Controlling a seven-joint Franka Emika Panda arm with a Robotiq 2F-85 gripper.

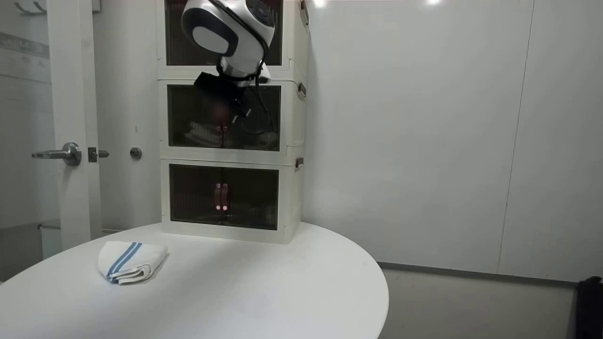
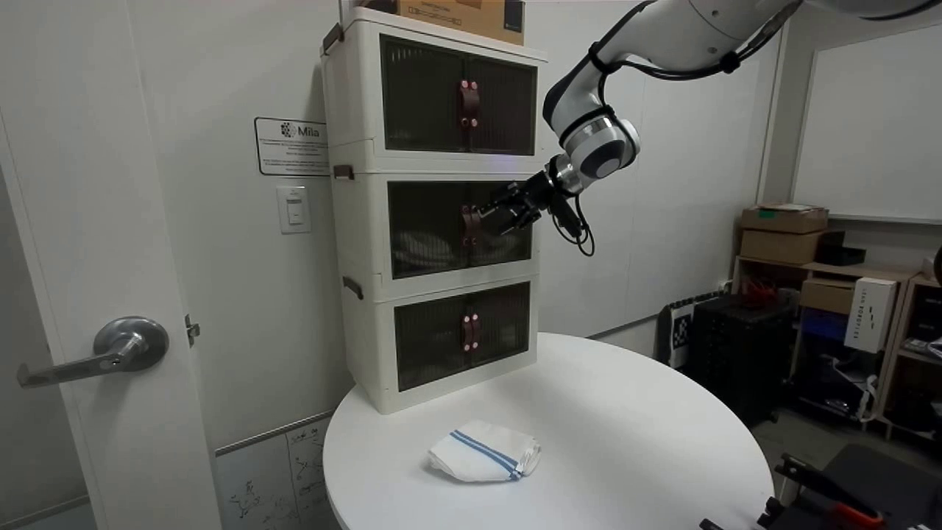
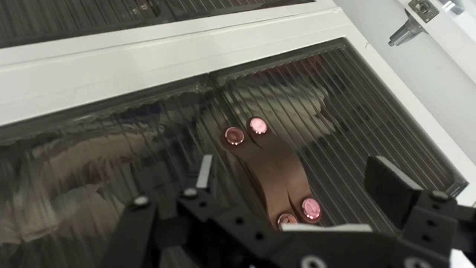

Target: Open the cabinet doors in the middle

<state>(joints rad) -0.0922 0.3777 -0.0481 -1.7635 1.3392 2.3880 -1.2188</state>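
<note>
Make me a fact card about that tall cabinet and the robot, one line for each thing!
What stands here: cabinet of three stacked white units
Stands on: round white table
To open: middle doors, shut
To pull: two brown handles, side by side
Also shut: top doors and bottom doors
Worker: robot arm, in front of the cabinet
Jaws: open, holding nothing; the handles show between them in the wrist view
Also on the table: folded white cloth with blue stripes
</note>
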